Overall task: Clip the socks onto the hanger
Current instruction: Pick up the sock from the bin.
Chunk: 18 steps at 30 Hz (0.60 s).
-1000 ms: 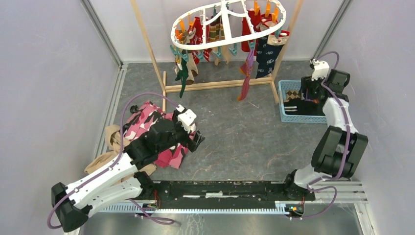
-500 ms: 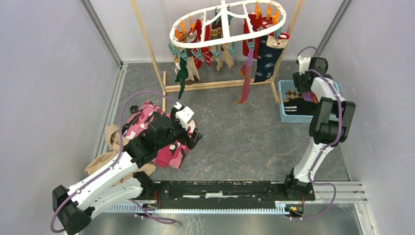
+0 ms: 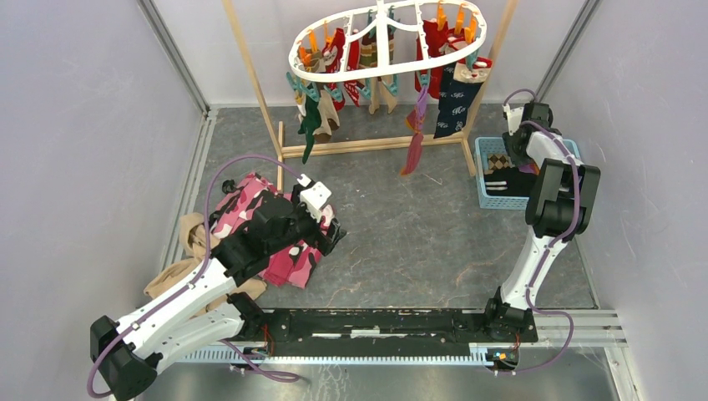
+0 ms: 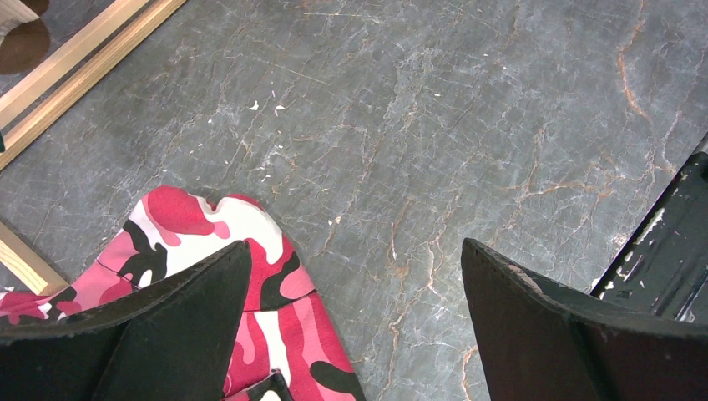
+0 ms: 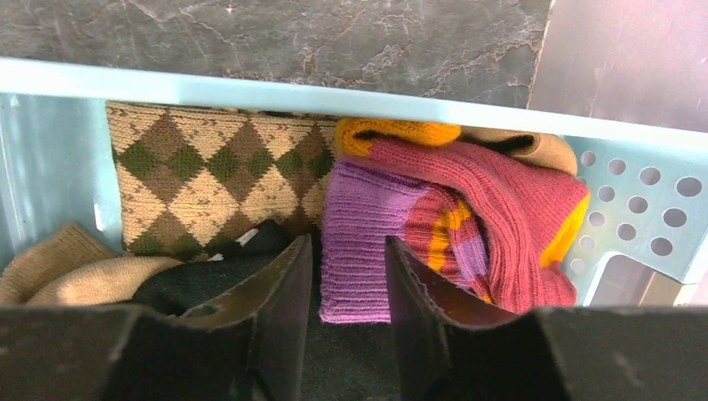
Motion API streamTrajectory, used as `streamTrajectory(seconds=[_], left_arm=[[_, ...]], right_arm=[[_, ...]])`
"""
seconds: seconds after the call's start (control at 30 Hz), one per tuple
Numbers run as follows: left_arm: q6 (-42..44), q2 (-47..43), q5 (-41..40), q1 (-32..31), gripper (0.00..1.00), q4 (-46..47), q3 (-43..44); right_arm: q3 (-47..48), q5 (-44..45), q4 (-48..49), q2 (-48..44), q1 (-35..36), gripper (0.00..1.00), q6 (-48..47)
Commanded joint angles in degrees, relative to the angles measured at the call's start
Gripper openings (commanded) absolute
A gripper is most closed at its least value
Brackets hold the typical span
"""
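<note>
My left pincer (image 4: 355,246) hung spread wide above the grey marbled table (image 4: 467,125), just beside the pink camouflage cloth (image 4: 217,242). My right pincer (image 5: 347,242) reached into the light blue plastic basket (image 5: 250,88), its jaws a narrow gap apart at a purple knitted sock with yellow stripes (image 5: 359,200). I could not tell whether they pinched it. The white oval plastic hanger (image 3: 293,60) hung on the wooden pole rack (image 3: 367,146), with several socks (image 3: 451,100) already clipped.

left gripper (image 4: 355,251) sits high, jaws gaping wide; right gripper (image 5: 348,246) points down off its reared-up arm, jaws nearly together.
</note>
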Motion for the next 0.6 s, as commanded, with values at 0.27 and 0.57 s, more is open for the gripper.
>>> streamTrajectory(seconds=[0.27,0.57], left_arm=[[2.2,-0.3,1.47,0.76,1.0,1.75,-0.37],[2.13,-0.54,1.63,0.9,1.0,1.79,-0.35]], right_arm=[[4.04,0.19,-1.66,0.72,-0.02,0.16,-0.97],[3.54,-1.21,-1.77,-0.83,-0.28,0.11,-1.59]])
